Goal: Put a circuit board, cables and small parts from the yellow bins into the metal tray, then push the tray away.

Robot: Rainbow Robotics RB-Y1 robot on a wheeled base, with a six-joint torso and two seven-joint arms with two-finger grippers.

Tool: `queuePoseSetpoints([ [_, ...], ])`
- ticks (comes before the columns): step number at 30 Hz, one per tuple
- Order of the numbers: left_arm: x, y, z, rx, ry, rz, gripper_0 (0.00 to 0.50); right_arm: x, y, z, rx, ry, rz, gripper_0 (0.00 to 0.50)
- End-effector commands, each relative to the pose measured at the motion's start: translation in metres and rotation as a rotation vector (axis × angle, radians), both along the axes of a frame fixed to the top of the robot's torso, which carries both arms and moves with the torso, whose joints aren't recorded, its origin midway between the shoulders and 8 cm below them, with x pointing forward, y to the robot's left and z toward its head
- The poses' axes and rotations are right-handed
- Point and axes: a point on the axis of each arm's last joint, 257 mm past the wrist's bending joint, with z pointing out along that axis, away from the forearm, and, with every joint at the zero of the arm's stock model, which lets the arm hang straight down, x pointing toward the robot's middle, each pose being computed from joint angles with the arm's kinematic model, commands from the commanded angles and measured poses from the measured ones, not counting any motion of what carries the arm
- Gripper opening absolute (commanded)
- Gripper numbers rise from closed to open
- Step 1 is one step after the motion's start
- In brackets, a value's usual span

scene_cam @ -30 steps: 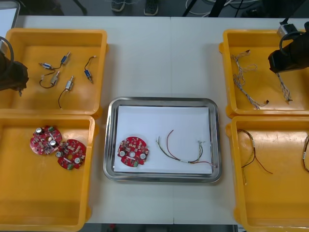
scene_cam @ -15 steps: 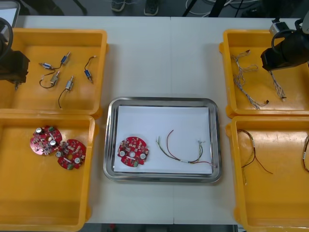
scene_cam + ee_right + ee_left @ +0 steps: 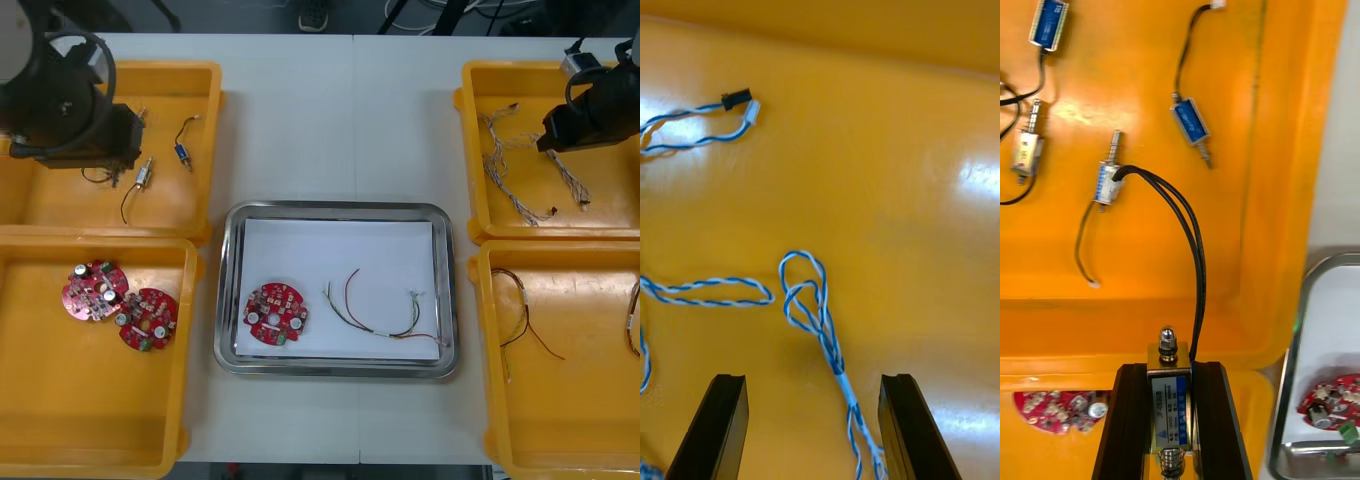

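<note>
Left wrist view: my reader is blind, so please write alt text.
The left tool grips a small metal part with a black cable over a yellow bin of loose small metal parts; the metal tray's corner holds a red circuit board.

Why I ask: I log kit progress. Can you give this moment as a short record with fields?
Left gripper: shut on a small metal part with black leads, over the far left yellow bin.
Right gripper: open, one finger on either side of a twisted blue and white cable in the far right yellow bin.
Metal tray: white inside; holds a round red circuit board and a red and yellow cable.
Not yet in tray: small part, blue and white cable.
</note>
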Motion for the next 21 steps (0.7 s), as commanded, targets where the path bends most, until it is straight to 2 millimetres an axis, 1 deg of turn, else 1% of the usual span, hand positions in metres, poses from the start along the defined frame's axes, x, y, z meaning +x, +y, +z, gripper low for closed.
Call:
queuePoseSetpoints([
  [1, 0.001, -0.055, 0.007, 0.006, -0.042, -0.053, 0.000, 0.009, -0.010, 0.060, 0.015, -0.067, -0.007, 0.500],
  [2, 0.001, -0.059, 0.007, 0.007, -0.043, -0.059, 0.000, 0.008, -0.012, 0.061, 0.013, -0.066, -0.006, 0.500],
  [5, -0.003, -0.089, 0.002, -0.003, -0.032, -0.076, 0.000, 0.004, -0.019, 0.065, 0.000, -0.056, 0.001, 0.500],
  [6, -0.004, -0.094, 0.001, -0.002, -0.030, -0.078, 0.000, 0.003, -0.020, 0.065, -0.002, -0.051, 0.000, 0.500],
  [7, -0.006, -0.107, -0.002, -0.008, -0.026, -0.082, 0.000, 0.001, -0.024, 0.067, -0.012, -0.050, 0.005, 0.500],
  [8, -0.007, -0.113, -0.003, -0.009, -0.025, -0.085, 0.000, 0.001, -0.025, 0.067, -0.017, -0.048, 0.006, 0.500],
  [11, -0.009, -0.142, -0.011, -0.033, -0.032, -0.095, 0.000, -0.001, -0.033, 0.068, -0.082, -0.043, 0.048, 0.500],
  [13, -0.011, -0.153, -0.017, -0.039, -0.034, -0.096, 0.000, -0.001, -0.037, 0.071, -0.115, -0.042, 0.067, 0.500],
  [17, -0.016, -0.177, -0.034, -0.048, -0.038, -0.111, 0.000, -0.001, -0.034, 0.070, -0.114, -0.029, 0.082, 0.500],
  [21, -0.020, -0.192, -0.050, -0.042, -0.045, -0.117, 0.000, -0.001, -0.030, 0.069, -0.097, -0.009, 0.092, 0.500],
])
